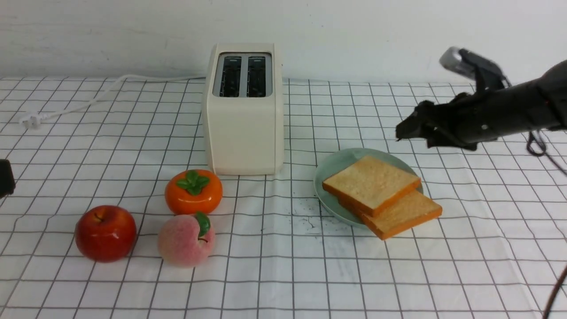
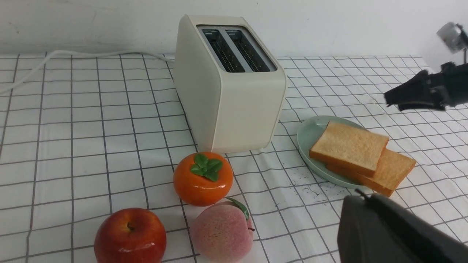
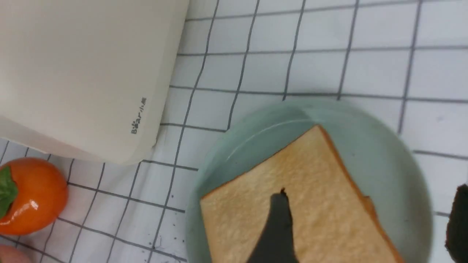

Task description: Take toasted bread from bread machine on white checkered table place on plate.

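Toasted bread (image 1: 381, 190): 2 slices stacked flat on the plate (image 1: 336, 166), just right of the bread machine (image 1: 243, 128). We see the top slice (image 1: 367, 179) lying w/in the rim, while the lower slice (image 1: 412, 215) pokes out over the plate's near-right edge. Right claw (image 1: 404, 129) hangs above the plate's far-right side, fingers wide apart, clear of the bread. Left claw (image 2: 367, 204) hovers high at the left edge of the surface (image 1: 443, 274), fingers together, gripping nothing. Persimmon (image 1: 193, 191), apple (image 1: 105, 232) & peach (image 1: 186, 239) cluster front-left of the machine. Its white cord (image 1: 88, 99) trails back-left.
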